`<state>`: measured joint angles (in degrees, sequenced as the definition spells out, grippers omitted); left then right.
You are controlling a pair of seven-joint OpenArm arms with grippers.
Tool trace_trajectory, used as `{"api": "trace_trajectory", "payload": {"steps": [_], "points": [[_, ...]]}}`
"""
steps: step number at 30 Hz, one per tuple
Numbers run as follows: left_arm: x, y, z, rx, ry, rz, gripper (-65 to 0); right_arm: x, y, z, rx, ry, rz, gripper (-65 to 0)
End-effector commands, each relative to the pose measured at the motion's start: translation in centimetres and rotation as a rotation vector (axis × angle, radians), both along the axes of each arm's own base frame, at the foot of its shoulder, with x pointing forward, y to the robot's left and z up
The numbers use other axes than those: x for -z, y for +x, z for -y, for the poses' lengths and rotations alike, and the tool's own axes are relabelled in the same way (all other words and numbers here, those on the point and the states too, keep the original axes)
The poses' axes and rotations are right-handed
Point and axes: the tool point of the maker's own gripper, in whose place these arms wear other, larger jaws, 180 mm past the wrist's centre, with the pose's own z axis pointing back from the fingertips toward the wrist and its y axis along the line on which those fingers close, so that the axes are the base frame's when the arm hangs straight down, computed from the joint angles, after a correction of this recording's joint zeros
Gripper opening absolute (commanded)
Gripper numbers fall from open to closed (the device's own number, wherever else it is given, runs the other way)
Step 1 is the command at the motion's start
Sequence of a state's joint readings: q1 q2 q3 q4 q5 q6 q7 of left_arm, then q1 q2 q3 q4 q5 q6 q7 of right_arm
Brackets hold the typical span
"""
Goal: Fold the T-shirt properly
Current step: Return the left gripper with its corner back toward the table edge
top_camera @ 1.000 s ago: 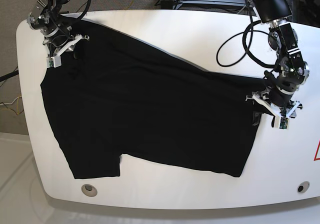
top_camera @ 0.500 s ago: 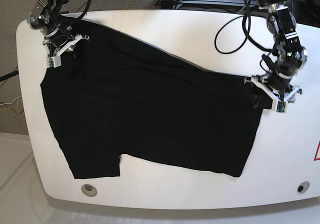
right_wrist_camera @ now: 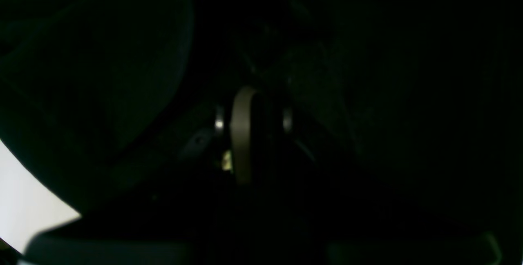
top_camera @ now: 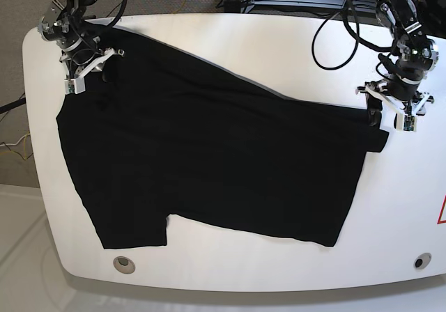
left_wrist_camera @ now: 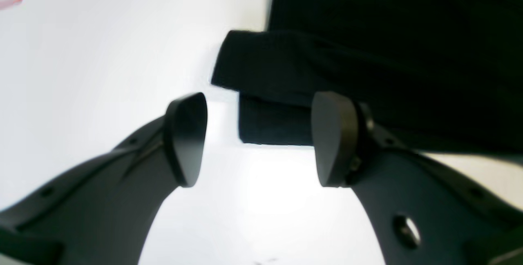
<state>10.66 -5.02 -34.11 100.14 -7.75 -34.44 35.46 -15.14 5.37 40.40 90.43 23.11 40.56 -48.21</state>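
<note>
1. The T-shirt (top_camera: 209, 159) is spread flat on the worktop (top_camera: 230, 40).
2. The left jaws (left_wrist_camera: 257, 138) are held wide, empty, a cloth corner just ahead.
3. The right jaws (top_camera: 87, 65) are pinched narrowly on cloth; a slip would spoil the fold.

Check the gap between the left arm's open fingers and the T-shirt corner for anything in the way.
Nothing visible does. The left gripper hangs open over bare white table, and the nearest corner of the T-shirt lies just ahead of its fingers.
</note>
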Motion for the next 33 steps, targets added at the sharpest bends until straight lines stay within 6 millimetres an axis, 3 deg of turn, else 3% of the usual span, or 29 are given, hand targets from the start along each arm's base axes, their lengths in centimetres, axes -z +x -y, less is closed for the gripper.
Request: {"api": "trace_trajectory", "payload": {"steps": [1,5,11,22,28,33], "points": [[-1.3,0.5,0.3,0.021,-0.008,0.054,-26.3,1.4,-2.1,0.6,-0.018,-0.046,-0.119,-56.3],[-1.6,0.8,0.7,0.043,-0.014,0.070,-24.4,1.5,-2.1,0.6,-0.018,-0.046,-0.121,-56.4],[-1.2,0.5,0.3,0.000,-0.048,0.076,-12.1,1.5,-2.2,0.6,-0.018,-0.047,-0.122,-56.3],[1.1,1.1,0.0,-0.031,-0.116,0.038,-12.1,1.7,-2.8,0.7,-0.019,-0.050,-0.137,-56.3],[2.4,1.4,-2.5,-0.085,-0.146,0.012,-12.1,1.7,-2.8,0.7,-0.019,-0.050,-0.137,-56.3],[3.4,1.8,-2.9,-0.112,-0.188,-0.001,-12.1,1.7,-2.8,0.7,-0.019,-0.050,-0.137,-56.3]]}}
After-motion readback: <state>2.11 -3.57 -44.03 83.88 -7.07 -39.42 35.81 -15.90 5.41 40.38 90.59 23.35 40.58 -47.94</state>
